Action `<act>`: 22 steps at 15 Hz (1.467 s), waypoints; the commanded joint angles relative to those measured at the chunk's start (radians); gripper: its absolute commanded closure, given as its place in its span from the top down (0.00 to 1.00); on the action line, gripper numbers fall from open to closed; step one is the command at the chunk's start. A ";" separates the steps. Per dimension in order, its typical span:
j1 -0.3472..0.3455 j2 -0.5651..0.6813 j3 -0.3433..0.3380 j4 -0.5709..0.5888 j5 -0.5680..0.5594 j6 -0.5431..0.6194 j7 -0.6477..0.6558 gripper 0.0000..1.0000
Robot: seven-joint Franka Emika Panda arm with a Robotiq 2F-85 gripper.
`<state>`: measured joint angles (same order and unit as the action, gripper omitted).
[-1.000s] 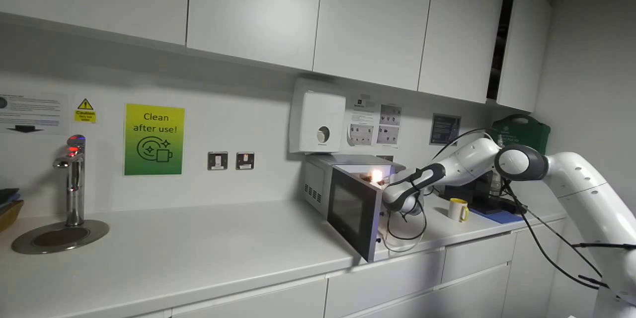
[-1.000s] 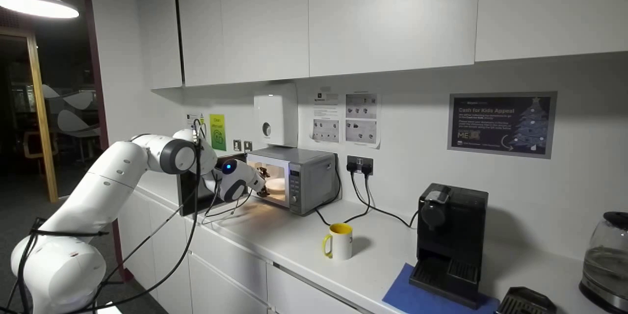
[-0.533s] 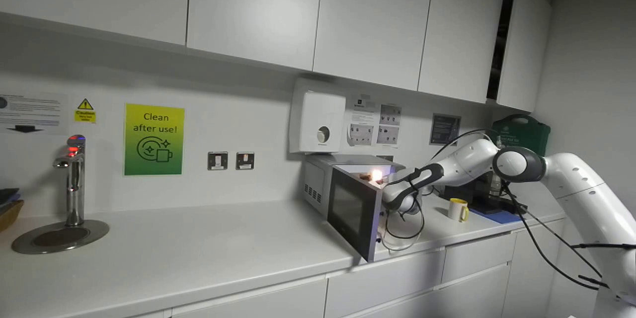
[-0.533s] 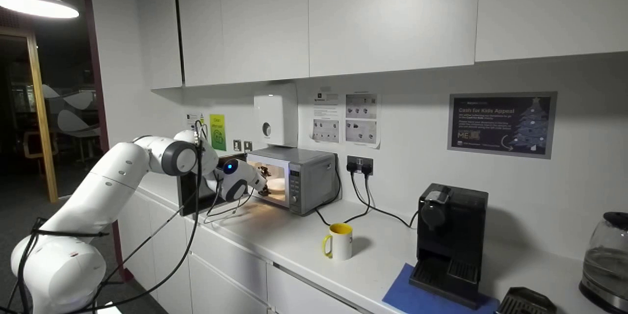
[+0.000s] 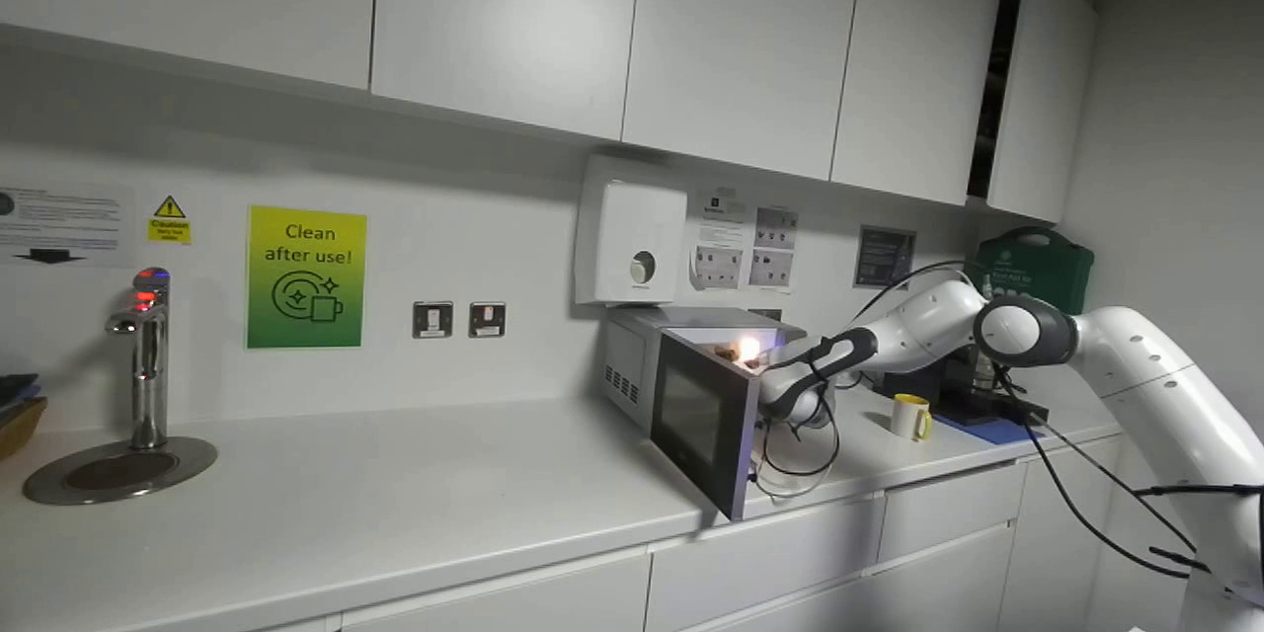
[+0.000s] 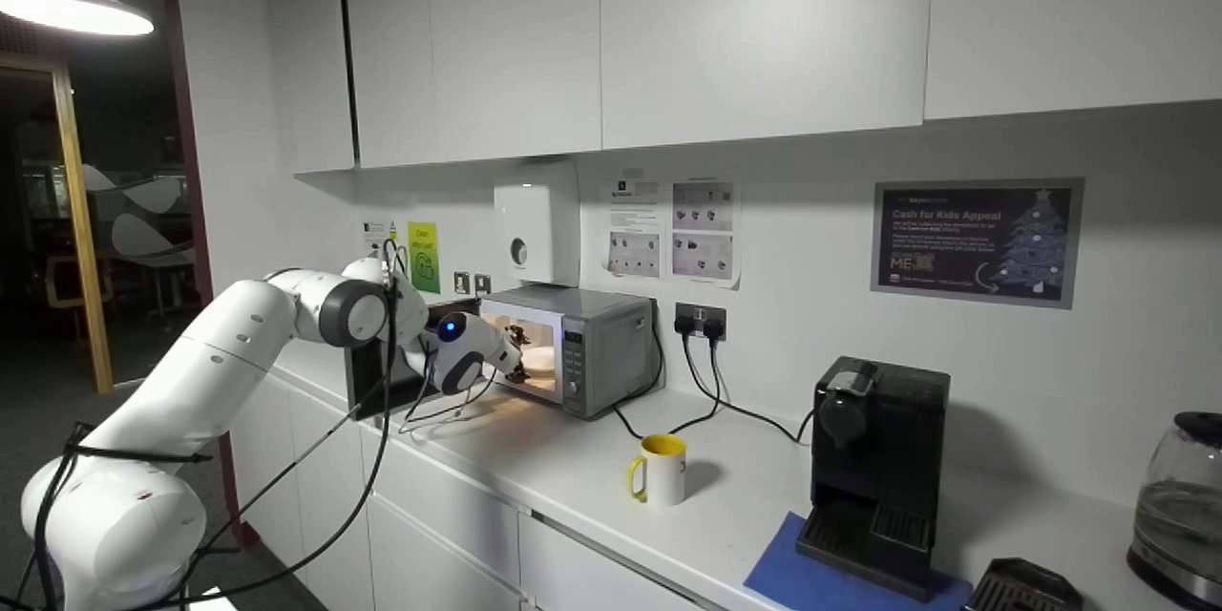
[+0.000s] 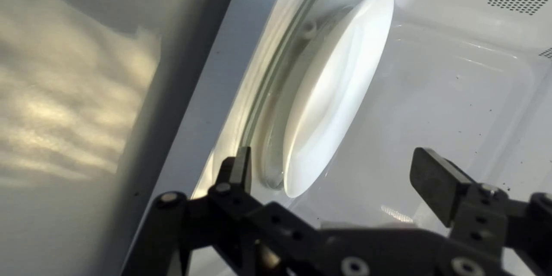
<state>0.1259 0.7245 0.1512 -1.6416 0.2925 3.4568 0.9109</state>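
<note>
While white cupboards [image 5: 504, 20] run along the top of both exterior views, a long white counter [image 5: 425, 484] stretches below them. Over it extends the white robot arm [image 6: 224, 339], its wrist end at the mouth of a grey microwave [image 6: 578, 339] that stands at the back of the counter. The microwave's dark door [image 5: 696, 415] is swung wide open, and warm light fills the inside. Well apart along the counter, a black coffee machine [image 6: 874, 468] sits on a blue mat [image 6: 778, 563], while a white towel dispenser [image 6: 535, 229] hangs just above the microwave. Within the microwave lies a round glass plate [image 7: 272, 77] with a white shallow dish [image 7: 338, 90] resting on it. Seen from the wrist, the dish sits ahead of the black gripper [image 7: 334, 166], its near end showing between the jaws, closer to one than to the other. Out on the counter, between the microwave and the coffee machine, stands an upright white mug [image 6: 662, 473] with a yellow inside and a yellow handle. As for the gripper's fingers [image 7: 433, 181], they are released and spread wide, with the dish free of them; whether either tip touches the microwave cannot be told.
</note>
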 commanded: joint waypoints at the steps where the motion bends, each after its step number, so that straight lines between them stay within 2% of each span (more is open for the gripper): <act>1: -0.013 0.020 0.017 0.042 0.035 -0.001 -0.057 1.00; 16: -0.035 0.069 0.043 0.103 0.024 -0.001 -0.076 1.00; 17: -0.034 0.071 0.029 0.101 -0.027 0.000 -0.020 1.00; 22: -0.045 0.084 0.038 0.106 -0.042 0.000 -0.016 1.00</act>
<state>0.1093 0.7802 0.1601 -1.5724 0.2777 3.4569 0.8885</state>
